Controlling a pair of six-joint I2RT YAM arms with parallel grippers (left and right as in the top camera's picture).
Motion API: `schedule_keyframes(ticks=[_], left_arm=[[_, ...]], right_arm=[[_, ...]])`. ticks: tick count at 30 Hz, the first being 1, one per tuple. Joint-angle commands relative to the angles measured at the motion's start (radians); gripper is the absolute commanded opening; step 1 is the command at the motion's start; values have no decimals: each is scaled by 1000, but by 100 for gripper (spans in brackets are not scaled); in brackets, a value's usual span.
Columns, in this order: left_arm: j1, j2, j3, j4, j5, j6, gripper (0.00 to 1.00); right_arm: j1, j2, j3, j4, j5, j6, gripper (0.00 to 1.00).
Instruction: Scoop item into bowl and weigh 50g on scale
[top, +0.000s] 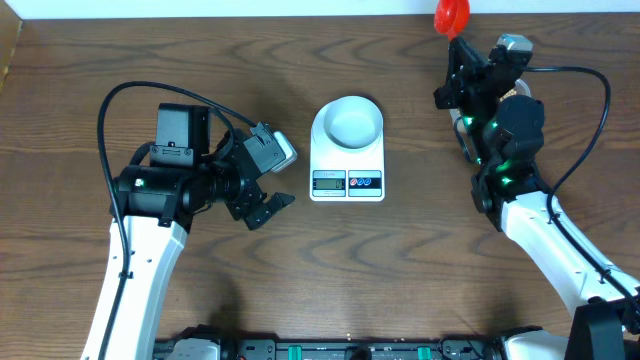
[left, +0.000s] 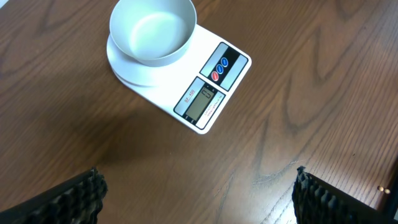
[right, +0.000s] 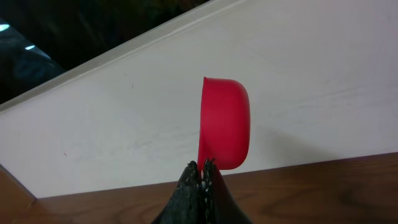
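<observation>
Bowl (top: 347, 122) sits empty on the scale (top: 347, 182) mid-scene, well left of the right claw (right: 200, 171), which is clenched on a red scoop (right: 224, 121) at the table's (top: 60, 220) far right edge. Left claw (left: 199, 205) hangs released, nearer the scale; some beans are in view.

A robotics lab test bench: a left robot arm (top: 140, 250) and a right robot arm (top: 545, 235) trailing black cables (top: 130, 95) stand at a wood-grain counter (top: 400, 270), against a plain white wall (top: 250, 8), with a digital kitchen scale (top: 347, 160) between them.
</observation>
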Motion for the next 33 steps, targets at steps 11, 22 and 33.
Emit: schedule_keyframes(ticks=[11,22,33], left_arm=[[5,2,21,1,2,-10,98],[5,56,12,1,2,-10,98],[5,56,13,-4,-3,-9,98]], right_arm=[[-8,-1,24,2,-26,-13,1],[-8,-1,24,2,-29,-13,1],[-8,-1,24,-10,-29,-13,1]])
